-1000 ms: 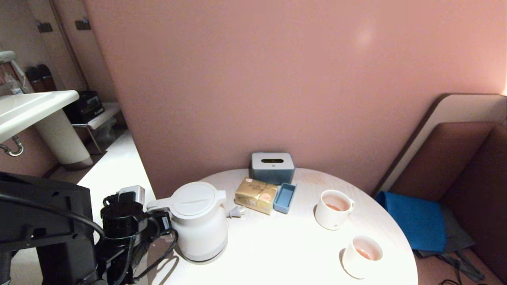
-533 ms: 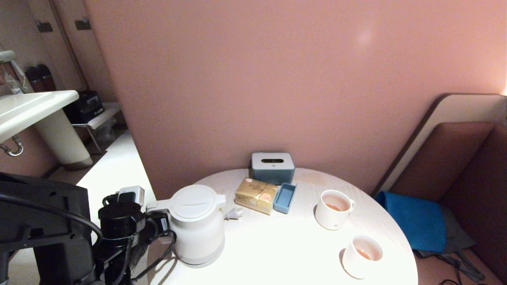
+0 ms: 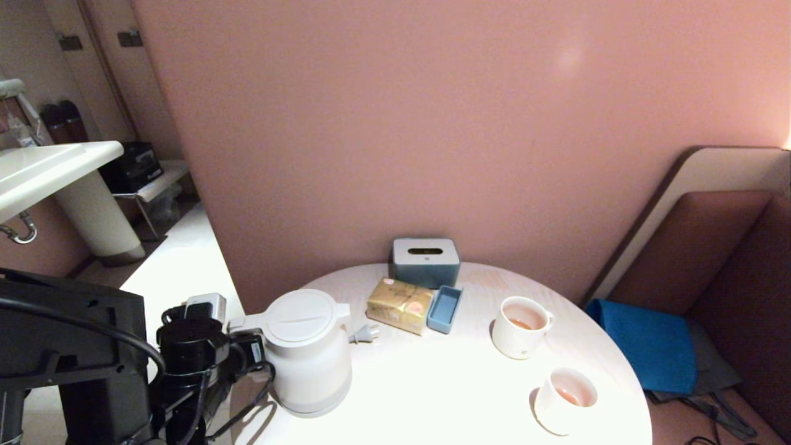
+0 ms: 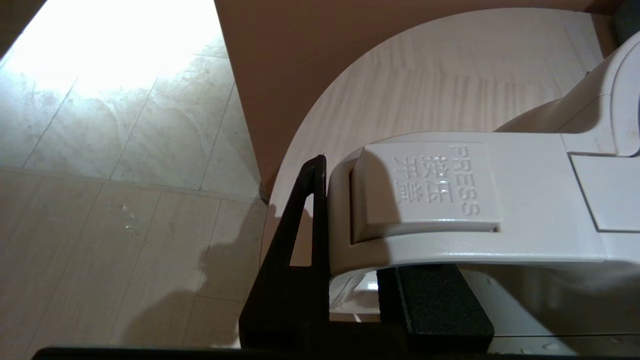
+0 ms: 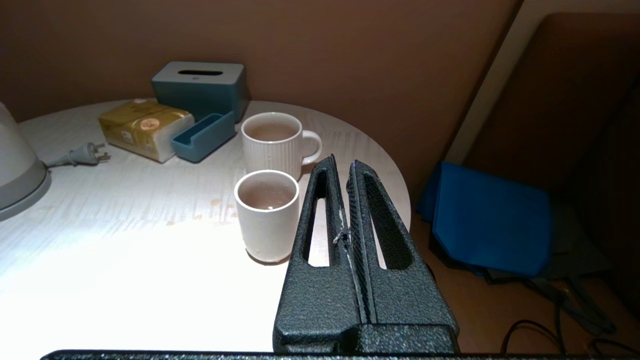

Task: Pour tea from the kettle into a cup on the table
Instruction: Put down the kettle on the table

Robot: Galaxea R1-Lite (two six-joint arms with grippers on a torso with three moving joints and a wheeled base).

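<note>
The white kettle (image 3: 307,357) stands upright at the left front of the round table (image 3: 432,383), its lid flat. My left gripper (image 3: 247,353) is shut on the loop handle (image 4: 450,200): one black finger lies against the outer end and the other pad sits under the arch. The plain white cup (image 3: 565,402) stands at the right front, apart from the kettle, with reddish tea (image 5: 266,194) in it. Beside the cup (image 5: 266,215), off the table's right edge, my right gripper (image 5: 342,164) is shut and empty.
A white mug (image 3: 521,326) with tea stands behind the cup. A yellow pack (image 3: 398,305), a blue tray (image 3: 444,308) and a grey tissue box (image 3: 425,259) sit at the back by the wall. The kettle's plug (image 3: 366,334) lies loose. A blue bag (image 3: 642,343) is right.
The kettle, held by my left gripper, has come down slightly, then stayed nearly still. The cups have not moved.
</note>
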